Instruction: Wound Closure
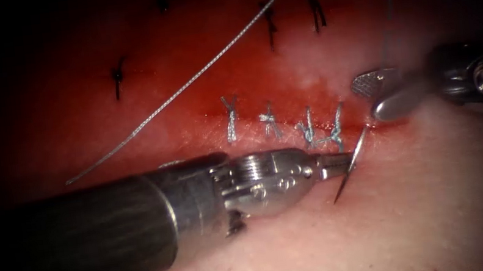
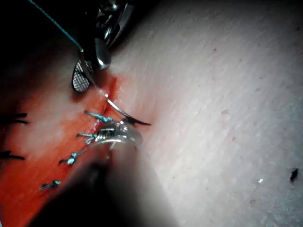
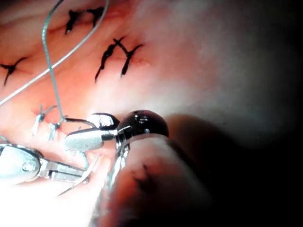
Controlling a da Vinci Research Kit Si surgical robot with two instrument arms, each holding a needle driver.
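- the left tool point(image 1: 343, 163), centre of the endoscope frame, is clenched on the needle point(image 1: 352, 162) near mid-curve.
- the needle's upper end seems to enter the tissue point(image 1: 446, 202) at the cut point(image 1: 289, 124)'s right end; its point is free below.
- the right tool point(image 1: 375, 96), at right, is spread open, grasping nothing.
- the thread point(image 1: 186, 85) crosses the upper left.

We note pale pink tissue point(image 1: 446, 202) with red fluid point(image 1: 198, 85) along the cut. The stitches point(image 1: 271, 122) on the cut are light blue-grey; older stitches point(image 1: 117, 77) above are black. The thread point(image 1: 186, 87) is pale grey and braided; the needle point(image 1: 352, 162) silver.
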